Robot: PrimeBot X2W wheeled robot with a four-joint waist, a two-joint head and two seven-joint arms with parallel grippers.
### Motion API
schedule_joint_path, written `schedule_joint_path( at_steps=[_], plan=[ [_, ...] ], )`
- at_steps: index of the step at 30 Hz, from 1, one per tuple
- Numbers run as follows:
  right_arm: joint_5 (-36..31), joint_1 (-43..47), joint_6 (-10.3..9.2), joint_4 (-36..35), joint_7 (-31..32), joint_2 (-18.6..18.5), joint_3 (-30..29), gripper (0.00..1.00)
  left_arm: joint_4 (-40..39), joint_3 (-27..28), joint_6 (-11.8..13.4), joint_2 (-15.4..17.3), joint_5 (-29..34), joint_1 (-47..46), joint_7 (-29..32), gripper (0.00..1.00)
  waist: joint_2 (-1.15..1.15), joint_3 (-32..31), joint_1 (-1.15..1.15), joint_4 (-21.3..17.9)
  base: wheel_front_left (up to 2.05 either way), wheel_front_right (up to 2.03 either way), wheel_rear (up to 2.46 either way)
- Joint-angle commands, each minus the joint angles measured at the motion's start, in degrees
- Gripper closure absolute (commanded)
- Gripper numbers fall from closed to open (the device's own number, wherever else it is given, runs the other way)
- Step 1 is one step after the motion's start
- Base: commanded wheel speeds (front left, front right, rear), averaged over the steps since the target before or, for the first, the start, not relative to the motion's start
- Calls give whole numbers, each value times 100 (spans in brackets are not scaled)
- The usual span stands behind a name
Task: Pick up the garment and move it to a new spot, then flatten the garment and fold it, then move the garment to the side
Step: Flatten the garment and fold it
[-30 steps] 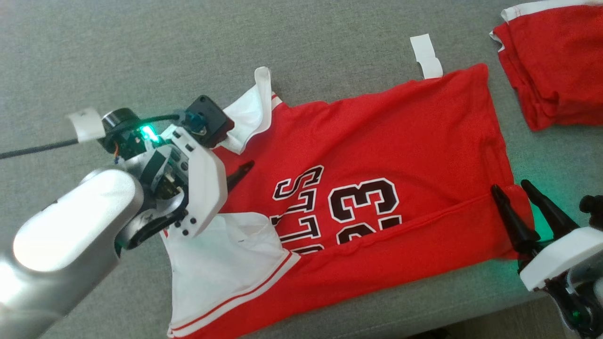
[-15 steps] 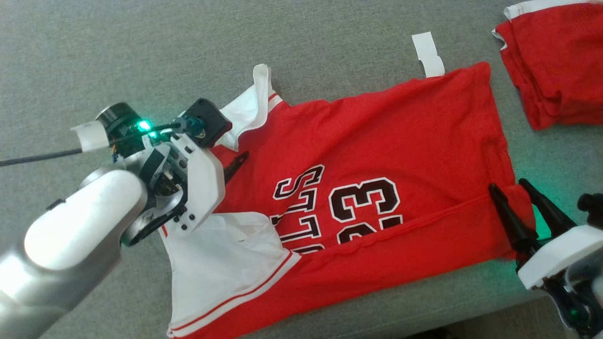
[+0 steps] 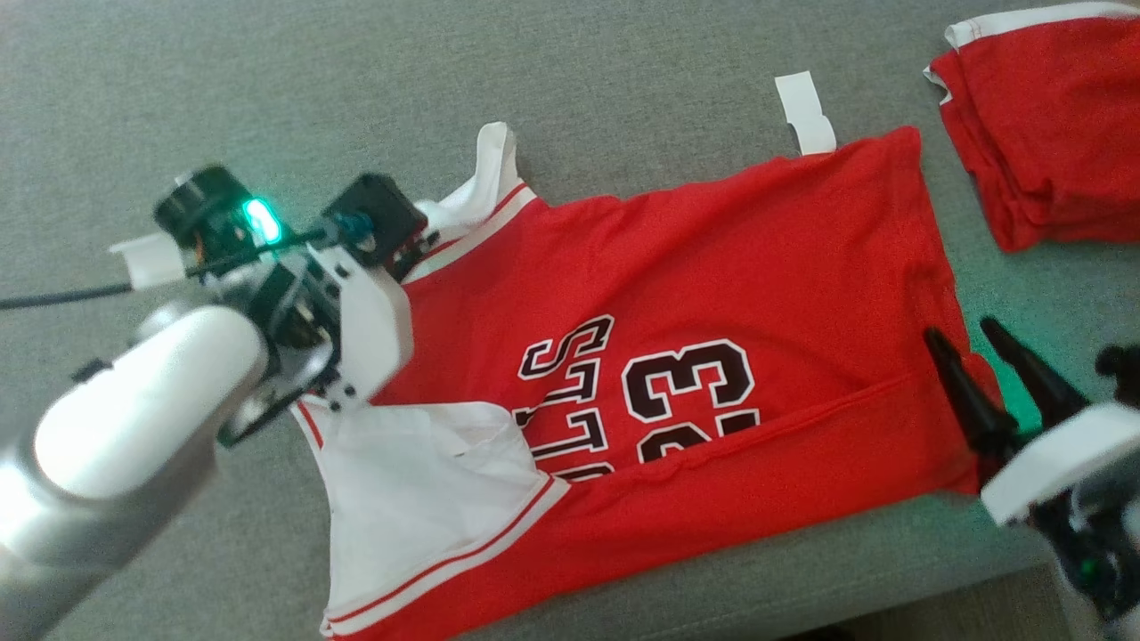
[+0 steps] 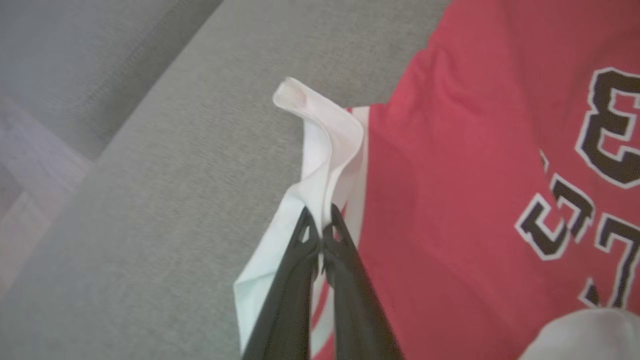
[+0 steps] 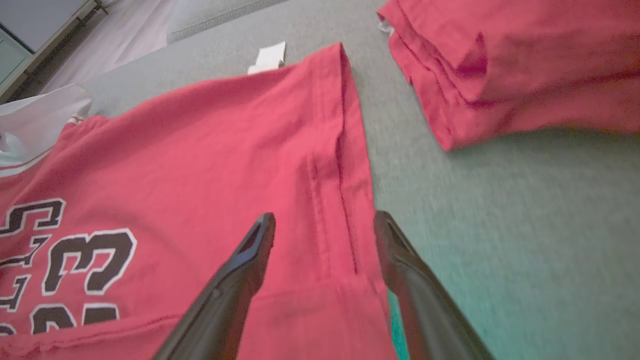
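A red jersey, the garment (image 3: 677,267), lies spread on the grey cushion (image 3: 623,80), with black lettering facing up and white trim at its left end. My left gripper (image 4: 320,222) is shut on the white sleeve at the garment's far left corner. In the head view that arm's wrist (image 3: 356,294) covers the fingers. My right gripper (image 3: 960,331) stands open over the garment's near right hem corner (image 5: 345,200). One finger is over the red cloth and the other is by its edge, with nothing between them.
A second red garment (image 3: 1042,133) lies folded at the far right, a hand's width from the jersey. A white tape strip (image 3: 804,111) sits at the jersey's far hem corner, and another (image 3: 142,258) beside a black cable (image 3: 53,294) at the left. The cushion's front edge (image 3: 891,570) runs close below.
My left gripper has gone from open to shut on the white sleeve. The right gripper stays open at the hem.
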Motion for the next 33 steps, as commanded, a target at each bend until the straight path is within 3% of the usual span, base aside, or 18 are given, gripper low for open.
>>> schedule_joint_path(
  at_steps=[1, 7, 12, 19, 23, 24, 26, 30, 31, 33],
  plan=[
    [15, -197, 39, -187, 37, -257, 56, 0, -125, 316, -9, 232, 113, -401, -72, 100, 0, -16, 0, 13, 0, 0, 0],
    [202, -1272, 39, 76, 757, -309, 306, 0, 177, 408, -6, 276, 348, -665, -393, 100, 0, -27, 0, 81, 0, 0, 0],
    [159, -2315, 39, 960, 1402, -292, 504, 0, 448, 390, -62, 161, 473, -884, -576, 100, 0, 44, 0, 199, 0, 0, 0],
    [133, -3209, 39, 1951, 1646, -124, 885, 0, 720, 322, -133, -29, 504, -1056, -717, 100, 0, 110, 0, 347, 0, 0, 0],
    [333, -3389, 39, 2224, 1689, -106, 1109, 9, 842, 303, -160, -83, 468, -1091, -775, 100, 0, 108, 0, 404, 0, 0, 0],
    [373, -3415, 39, 2270, 1672, -113, 1155, 15, 866, 300, -164, -96, 458, -1098, -787, 100, 0, 106, 0, 418, 0, 0, 0],
    [449, -3471, 39, 2347, 1591, -129, 1232, 35, 902, 290, -170, -119, 456, -1115, -813, 100, 0, 104, 0, 447, 0, 0, 0],
    [574, -3571, 39, 2470, 1401, -186, 1386, 94, 973, 279, -177, -148, 447, -1135, -887, 100, 0, 107, 0, 504, 0, 0, 0],
    [611, -3596, 39, 2493, 1364, -196, 1426, 100, 992, 277, -180, -146, 444, -1135, -909, 100, 0, 108, 0, 517, 0, 0, 0],
    [664, -3656, 39, 2544, 1256, -224, 1494, 100, 1038, 272, -189, -137, 443, -1147, -956, 100, 0, 114, 0, 538, 0, 0, 0]
  ],
)
